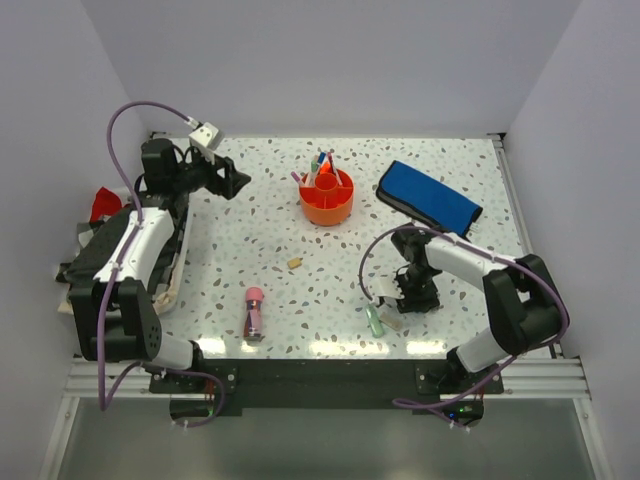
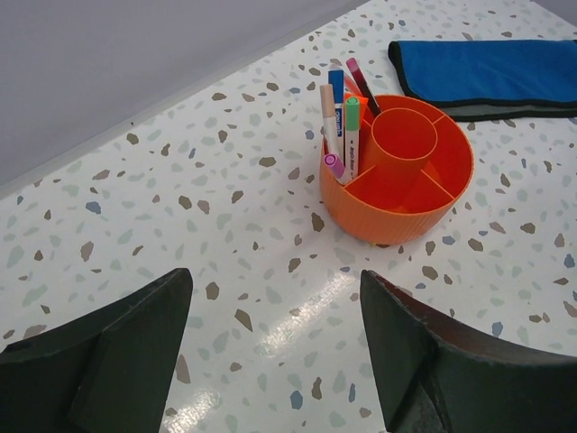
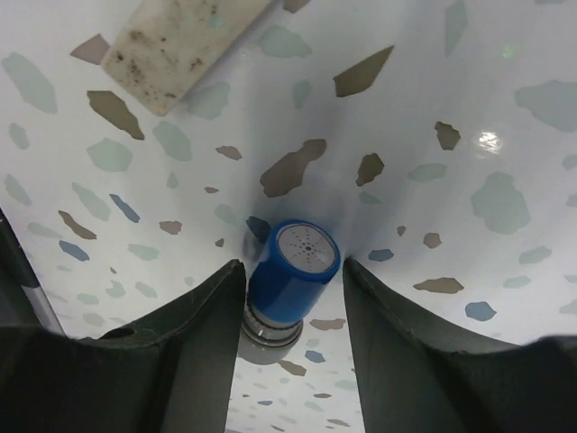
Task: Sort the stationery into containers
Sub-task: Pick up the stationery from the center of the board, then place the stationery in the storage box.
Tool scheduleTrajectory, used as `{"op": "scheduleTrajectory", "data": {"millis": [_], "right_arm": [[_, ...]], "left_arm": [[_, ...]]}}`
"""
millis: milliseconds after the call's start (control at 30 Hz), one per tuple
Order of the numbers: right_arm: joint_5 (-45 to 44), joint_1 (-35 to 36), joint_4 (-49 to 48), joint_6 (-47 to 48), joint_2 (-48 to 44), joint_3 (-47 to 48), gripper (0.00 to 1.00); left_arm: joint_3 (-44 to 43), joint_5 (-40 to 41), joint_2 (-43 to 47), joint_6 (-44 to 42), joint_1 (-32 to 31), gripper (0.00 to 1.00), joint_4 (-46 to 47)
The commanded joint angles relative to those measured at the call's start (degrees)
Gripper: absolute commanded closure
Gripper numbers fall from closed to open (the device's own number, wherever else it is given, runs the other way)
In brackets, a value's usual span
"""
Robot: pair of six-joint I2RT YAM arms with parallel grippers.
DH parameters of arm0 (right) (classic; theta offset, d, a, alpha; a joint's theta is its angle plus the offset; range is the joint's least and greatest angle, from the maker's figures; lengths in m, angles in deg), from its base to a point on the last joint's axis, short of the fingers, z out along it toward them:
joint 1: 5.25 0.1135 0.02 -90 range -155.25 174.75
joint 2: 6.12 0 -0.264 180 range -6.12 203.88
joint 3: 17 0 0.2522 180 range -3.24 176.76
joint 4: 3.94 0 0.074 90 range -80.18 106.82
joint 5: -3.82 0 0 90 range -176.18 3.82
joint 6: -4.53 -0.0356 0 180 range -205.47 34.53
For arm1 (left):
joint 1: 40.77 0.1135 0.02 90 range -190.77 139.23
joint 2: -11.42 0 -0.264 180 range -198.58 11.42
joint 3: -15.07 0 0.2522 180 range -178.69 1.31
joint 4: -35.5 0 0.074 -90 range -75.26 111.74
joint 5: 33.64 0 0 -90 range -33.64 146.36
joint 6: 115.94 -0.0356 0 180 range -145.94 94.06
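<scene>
The left gripper point(image 2: 275, 338) is hovering wide and empty, left of the orange caddy point(image 2: 397, 221). Markers point(image 2: 352, 135) are standing in one of the caddy's ring compartments, their barrel print too small to read. Nearer the arms' bases and right of the caddy, the right gripper point(image 3: 293, 266) is straddling a blue-capped pen point(image 3: 297, 253) narrowly; whether it is gripping the pen, I cannot tell.

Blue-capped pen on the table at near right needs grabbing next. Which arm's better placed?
Right. The right arm is down at the table with its jaws on either side of the blue-capped pen, close to the cap. The left arm hovers at the back left, jaws open, facing the orange caddy.
</scene>
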Motion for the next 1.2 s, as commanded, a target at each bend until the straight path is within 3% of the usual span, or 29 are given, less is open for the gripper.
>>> {"op": "scheduleTrajectory", "data": {"millis": [0, 133, 200, 333, 467, 533, 667, 733, 867, 1167], "right_arm": [[1.53, -0.03, -1.01, -6.11, -0.82, -1.1, 0.56], [5.03, -0.03, 0.39, -10.41, 0.41, 3.36, 0.84], [7.24, -0.03, 2.14, -12.79, 1.28, 7.32, 0.89], [18.04, -0.3, 3.39, -22.34, 3.4, 24.6, 1.0], [28.93, -0.39, -10.0, -37.2, 4.54, 32.82, 1.0], [30.44, -0.39, -16.88, -45.62, 4.63, 33.7, 1.0], [30.37, -0.38, -42.32, -57.25, 4.36, 30.02, 1.0], [28.26, -0.3, -49.32, -62.6, 5.24, 28.0, 1.0], [25.01, -0.3, -65.22, -69.13, 8.31, 26.15, 1.0], [21.31, -0.38, -78.87, -72.66, 14.38, 24.83, 1.0]], "left_arm": [[-1.86, -1.42, -0.4, 1.42, 0.33, 0.2, 3.44], [-1.86, -1.86, -0.93, 1.95, 0.33, 0.2, 3.96], [-2.04, -2.03, -1.02, 1.95, 0.33, 0.2, 3.96], [-2.83, -2.03, -1.63, 1.95, 0.33, 0.2, 3.26], [-3.44, -2.12, -2.42, 1.42, 0.33, 0.2, 1.77], [-3.97, -1.95, -2.86, 0.28, 0.33, 0.2, 0.54], [-4.85, -1.16, -4.01, -1.92, 0.33, 0.2, -3.33], [-5.73, -0.89, -4.97, -2.27, 0.33, 0.2, -4.03], [-7.22, -0.37, -6.73, -3.06, 0.33, 0.2, -4.82], [-12.14, 0.08, -11.91, -3.77, 0.33, 0.2, -7.29]]}}
